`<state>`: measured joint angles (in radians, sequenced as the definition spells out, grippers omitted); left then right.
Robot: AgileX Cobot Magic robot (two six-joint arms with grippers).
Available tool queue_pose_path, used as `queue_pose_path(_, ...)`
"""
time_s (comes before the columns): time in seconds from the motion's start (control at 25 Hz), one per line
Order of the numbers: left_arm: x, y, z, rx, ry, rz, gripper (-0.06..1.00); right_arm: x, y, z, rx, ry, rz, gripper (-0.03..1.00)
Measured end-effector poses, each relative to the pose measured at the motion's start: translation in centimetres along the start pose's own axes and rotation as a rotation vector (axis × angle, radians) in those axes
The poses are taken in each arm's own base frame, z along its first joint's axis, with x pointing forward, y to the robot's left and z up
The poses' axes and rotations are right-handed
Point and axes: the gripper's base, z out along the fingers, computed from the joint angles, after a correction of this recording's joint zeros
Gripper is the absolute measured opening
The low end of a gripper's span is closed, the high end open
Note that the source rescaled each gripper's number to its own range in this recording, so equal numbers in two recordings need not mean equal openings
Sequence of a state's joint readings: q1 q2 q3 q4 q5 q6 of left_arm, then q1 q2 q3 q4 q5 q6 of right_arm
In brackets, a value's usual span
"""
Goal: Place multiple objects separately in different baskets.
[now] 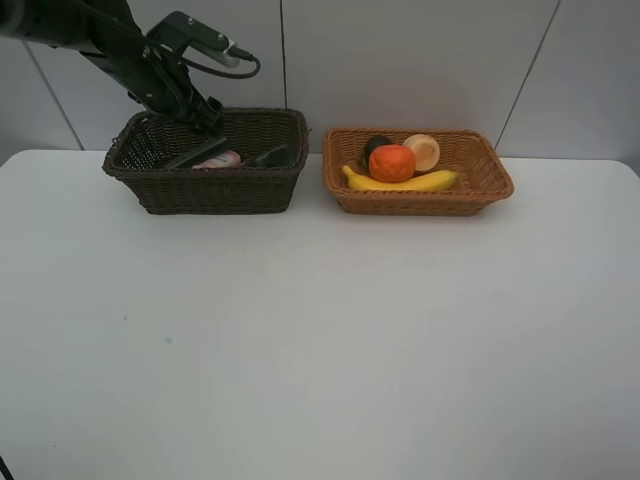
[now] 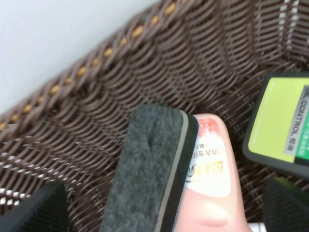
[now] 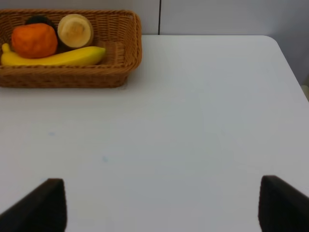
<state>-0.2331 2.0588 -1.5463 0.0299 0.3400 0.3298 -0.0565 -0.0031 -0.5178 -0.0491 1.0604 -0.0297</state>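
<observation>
Baskets filled, both claws wide

Two woven baskets are seen side by side at the far edge of the white table [image 1: 320,340], at about twelve o'clock in the high view. The dark brown basket [image 1: 205,185] stands at eleven o'clock and is the deeper one; the light orange-tan basket [image 1: 480,185] stands just to its right, at one o'clock, and is shallower.

In the dark basket a pink bottle [image 2: 210,188] is seen lying flat with printed red lettering on a pale label. A dark eraser [image 2: 145,174], rectangular with a grey felt face, is laid partly over it. Beside them a dark green bottle [image 2: 282,121] with a lime-green label is found. A marker cannot be made out with certainty.

In the tan basket a yellow banana [image 1: 405,182] is laid along the near wall. A wrinkled orange [image 1: 392,163] rests just behind it, a dark mangosteen [image 1: 377,145] is partly hidden behind the orange, and a pale round fruit [image 1: 422,151] is shown with its cream-coloured face turned outward.

The left claw [image 2: 159,212] is lowered into the dark basket, just above the eraser and the pink bottle, with its jaws spread wide and nothing held. The right claw [image 3: 161,205] is held over bare table, well apart from the tan basket, its jaws wide and empty.
</observation>
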Motion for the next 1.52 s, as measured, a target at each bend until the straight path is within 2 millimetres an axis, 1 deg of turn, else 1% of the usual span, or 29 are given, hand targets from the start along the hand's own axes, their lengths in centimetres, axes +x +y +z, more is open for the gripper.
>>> queue_pose_path(0.08, -0.7, 0.3, -2.4, -0.001, 0.003, -0.001, 1.00, 0.0, 0.0, 0.0, 0.000, 0.000, 0.000, 1.00)
queue_pose_path(0.16, -1.4, 0.6, -5.4, 0.000, 0.011, -0.002, 1.00, 0.0, 0.0, 0.0, 0.000, 0.000, 0.000, 1.00)
queue_pose_path(0.28, -2.1, 1.1, -11.1, -0.012, 0.017, 0.006, 1.00, 0.0, 0.0, 0.0, 0.000, 0.000, 0.000, 1.00)
queue_pose_path(0.4, -2.2, 1.6, -17.9, -0.060, 0.012, 0.012, 1.00, 0.0, 0.0, 0.0, 0.000, 0.000, 0.000, 1.00)
queue_pose_path(0.44, -2.0, 1.8, -19.9, -0.081, 0.019, 0.011, 1.00, 0.0, 0.0, 0.0, 0.000, 0.000, 0.000, 1.00)
queue_pose_path(0.52, -1.2, 2.0, -24.9, -0.136, 0.009, 0.006, 1.00, 0.0, 0.0, 0.0, 0.000, 0.000, 0.000, 1.00)
queue_pose_path(0.56, -0.7, 2.1, -27.6, -0.170, -0.006, 0.000, 1.00, 0.0, 0.0, 0.0, 0.000, 0.000, 0.000, 1.00)
queue_pose_path(0.6, 0.0, 2.2, -29.8, -0.200, -0.006, -0.005, 1.00, 0.0, 0.0, 0.0, 0.000, 0.000, 0.000, 1.00)
queue_pose_path(0.68, 1.8, 2.0, -34.7, -0.258, -0.037, -0.024, 1.00, 0.0, 0.0, 0.0, 0.000, 0.000, 0.000, 1.00)
queue_pose_path(0.76, 4.1, 1.6, -38.6, -0.313, -0.052, -0.035, 1.00, 0.0, 0.0, 0.0, 0.000, 0.000, 0.000, 1.00)
queue_pose_path(0.84, 7.0, 1.0, -42.4, -0.368, -0.084, -0.051, 1.00, 0.0, 0.0, 0.0, 0.000, 0.000, 0.000, 1.00)
queue_pose_path(0.96, 11.1, -0.1, -46.6, -0.434, -0.152, -0.087, 1.00, 0.0, 0.0, 0.0, 0.000, 0.000, 0.000, 1.00)
queue_pose_path(1.04, 13.8, -1.0, -48.6, -0.461, -0.220, -0.132, 1.00, 0.0, 0.0, 0.0, 0.000, 0.000, 0.000, 1.00)
queue_pose_path(1.08, 15.3, -1.5, -49.3, -0.469, -0.248, -0.151, 1.00, 0.0, 0.0, 0.0, 0.000, 0.000, 0.000, 1.00)
queue_pose_path(1.16, 17.9, -2.5, -50.1, -0.494, -0.286, -0.189, 1.00, 0.0, 0.0, 0.0, 0.000, 0.000, 0.000, 1.00)
queue_pose_path(1.24, 20.4, -3.5, -50.4, -0.522, -0.307, -0.217, 1.00, 0.0, 0.0, 0.0, 0.000, 0.000, 0.000, 1.00)
queue_pose_path(1.36, 23.1, -5.4, -49.7, -0.513, -0.327, -0.280, 1.00, 0.0, 0.0, 0.0, 0.000, 0.000, 0.000, 1.00)
queue_pose_path(1.44, 24.3, -6.8, -48.6, -0.472, -0.337, -0.330, 1.00, 0.0, 0.0, 0.0, 0.000, 0.000, 0.000, 1.00)
queue_pose_path(1.52, 25.4, -8.0, -47.0, -0.427, -0.326, -0.362, 1.00, 0.0, 0.0, 0.0, 0.000, 0.000, 0.000, 1.00)
